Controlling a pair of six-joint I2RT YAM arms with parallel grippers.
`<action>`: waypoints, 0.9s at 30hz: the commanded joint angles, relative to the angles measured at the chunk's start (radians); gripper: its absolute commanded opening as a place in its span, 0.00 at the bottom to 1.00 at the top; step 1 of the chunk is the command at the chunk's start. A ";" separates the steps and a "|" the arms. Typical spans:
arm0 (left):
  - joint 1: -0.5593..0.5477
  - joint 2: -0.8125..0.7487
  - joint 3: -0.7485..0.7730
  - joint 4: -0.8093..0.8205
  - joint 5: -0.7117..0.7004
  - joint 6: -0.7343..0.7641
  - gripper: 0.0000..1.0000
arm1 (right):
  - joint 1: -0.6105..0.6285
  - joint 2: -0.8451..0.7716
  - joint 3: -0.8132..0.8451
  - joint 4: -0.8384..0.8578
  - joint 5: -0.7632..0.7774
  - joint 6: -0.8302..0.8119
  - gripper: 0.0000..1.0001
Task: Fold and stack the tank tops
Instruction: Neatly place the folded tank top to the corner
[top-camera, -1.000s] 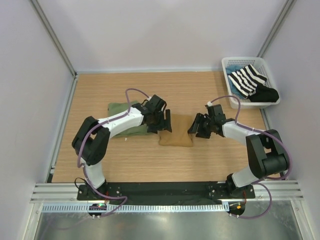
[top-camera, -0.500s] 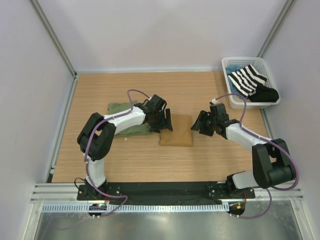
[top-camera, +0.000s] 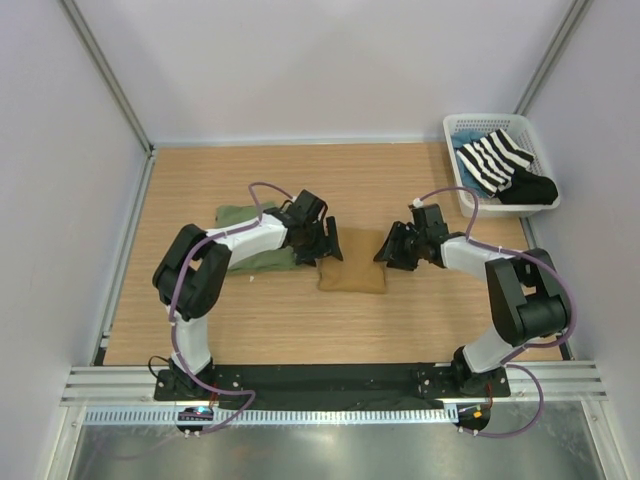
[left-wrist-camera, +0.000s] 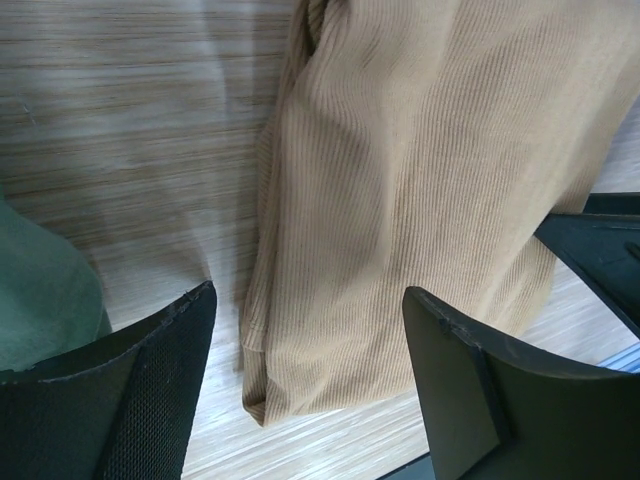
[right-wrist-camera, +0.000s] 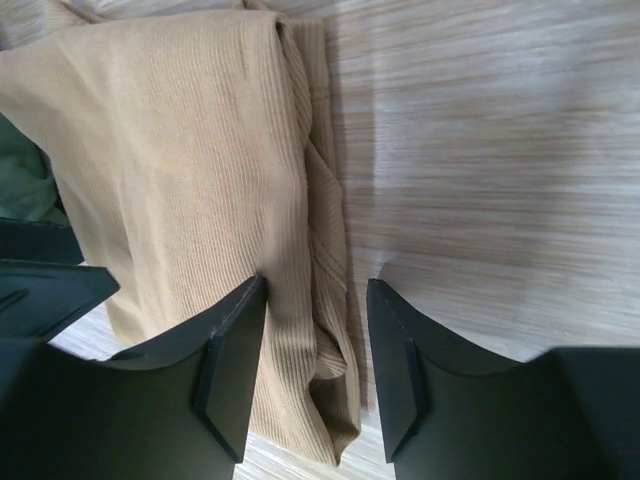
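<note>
Lying folded centrally, the tan-brown tank top (top-camera: 352, 268) is being straddled at its left edge by the left gripper (left-wrist-camera: 308, 295), jaws wide, and at its right edge by the right gripper (right-wrist-camera: 316, 283), jaws narrower yet apart. Just left, the olive green tank top (top-camera: 232, 214) is lying folded. Far right, a basket (top-camera: 485, 117) is holding a striped garment (top-camera: 495, 158).

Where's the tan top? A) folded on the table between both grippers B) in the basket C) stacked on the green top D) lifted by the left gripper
A: the tan top lies folded on the table, left gripper at its left edge, right gripper at its right.
</note>
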 joint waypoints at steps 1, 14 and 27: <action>0.007 0.003 -0.007 0.039 0.003 -0.016 0.76 | -0.001 0.025 0.026 0.040 -0.010 0.001 0.50; 0.005 0.069 -0.010 0.099 -0.012 -0.070 0.40 | 0.007 0.107 0.038 0.106 -0.047 0.019 0.30; 0.001 -0.002 0.034 0.036 -0.083 -0.016 0.00 | 0.057 0.019 0.129 -0.010 -0.006 -0.010 0.01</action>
